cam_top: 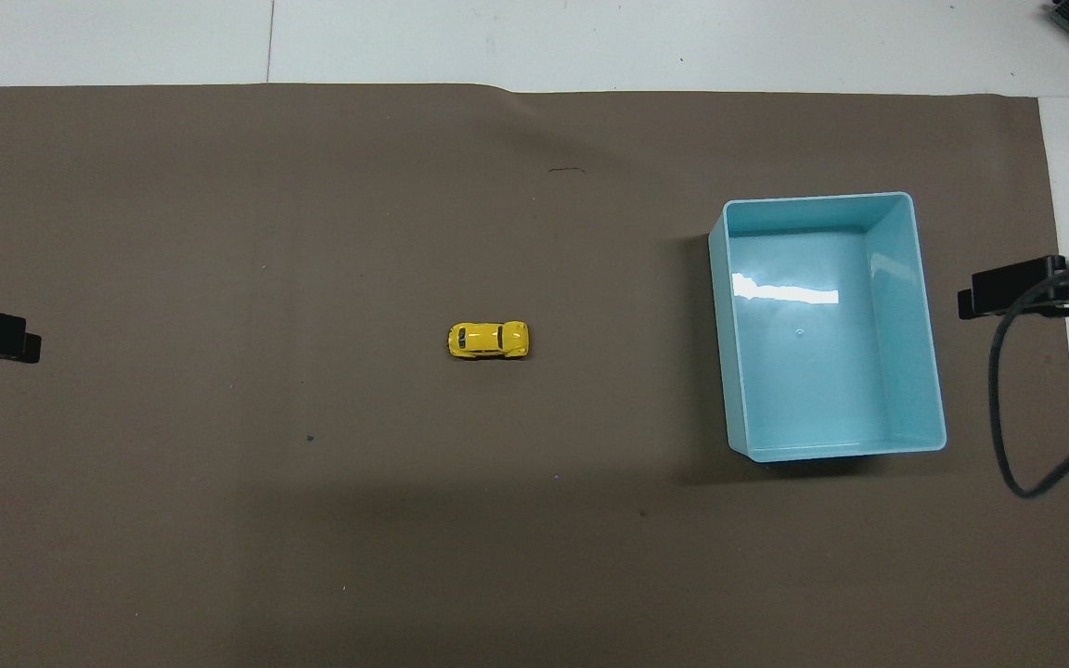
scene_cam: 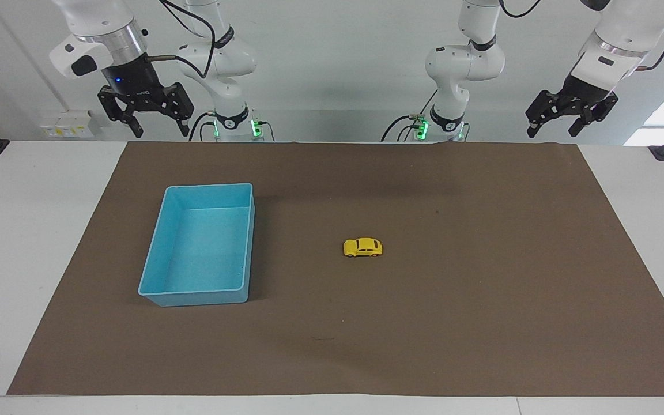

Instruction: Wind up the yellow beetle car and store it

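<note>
The yellow beetle car (scene_cam: 362,248) stands on its wheels near the middle of the brown mat; it also shows in the overhead view (cam_top: 488,340). The blue bin (scene_cam: 159,291) sits empty toward the right arm's end of the table, seen from above too (cam_top: 924,278). My right gripper (scene_cam: 157,131) hangs open, raised high at the robots' edge of the table, above the bin's end. My left gripper (scene_cam: 553,128) hangs open, raised high at the left arm's end. Both are far from the car.
The brown mat (scene_cam: 482,323) covers most of the white table (scene_cam: 21,230). A black cable (cam_top: 1008,408) loops beside the bin at the right arm's end. A small dark mark (cam_top: 566,170) lies on the mat farther from the robots than the car.
</note>
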`<state>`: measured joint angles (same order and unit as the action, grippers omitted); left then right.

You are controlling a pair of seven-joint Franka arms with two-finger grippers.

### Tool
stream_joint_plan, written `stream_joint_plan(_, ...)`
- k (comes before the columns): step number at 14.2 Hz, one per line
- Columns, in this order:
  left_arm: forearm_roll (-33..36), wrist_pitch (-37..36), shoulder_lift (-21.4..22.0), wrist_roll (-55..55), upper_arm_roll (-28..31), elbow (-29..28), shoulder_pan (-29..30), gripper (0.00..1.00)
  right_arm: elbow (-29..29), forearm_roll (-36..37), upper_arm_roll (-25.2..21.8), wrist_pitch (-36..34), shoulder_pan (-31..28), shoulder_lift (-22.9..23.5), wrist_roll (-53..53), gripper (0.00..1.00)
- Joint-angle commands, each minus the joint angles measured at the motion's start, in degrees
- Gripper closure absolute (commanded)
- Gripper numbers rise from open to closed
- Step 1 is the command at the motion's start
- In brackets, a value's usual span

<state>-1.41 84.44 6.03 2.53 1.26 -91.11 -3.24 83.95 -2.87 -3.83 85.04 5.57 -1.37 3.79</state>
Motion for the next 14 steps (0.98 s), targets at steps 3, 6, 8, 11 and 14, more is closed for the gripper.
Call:
stream_joint_plan(3,0.5,-0.4,0.6,7.1,-0.6,-0.7,0.9,0.0,0.6,0.1,0.1,-0.2,-0.4,-0.8,1.0,0.0)
stream_joint_plan(6,0.3,-0.2,1.0,17.6,-0.6,-1.4,0.7,0.0,0.6,0.1,0.1,-0.2,-0.4,-0.8,1.0,0.0)
stream_joint_plan(8,0.1,-0.2,1.1,22.6,-0.6,-1.6,0.9,0.0,0.6,0.1,0.1,-0.2,-0.4,-0.8,1.0,0.0)
stream_joint_plan(11,0.0,-0.5,1.3,32.3,-0.6,-2.0,0.9,0.0,0.6,0.1,0.1,-0.2,-0.4,-0.8,1.0,0.0)
stream_joint_plan(14,-0.2,-0.3,1.9,40.3,-0.6,-2.9,0.7,0.0,0.6,0.1,0.1,-0.2,-0.4,-0.8,1.0,0.0)
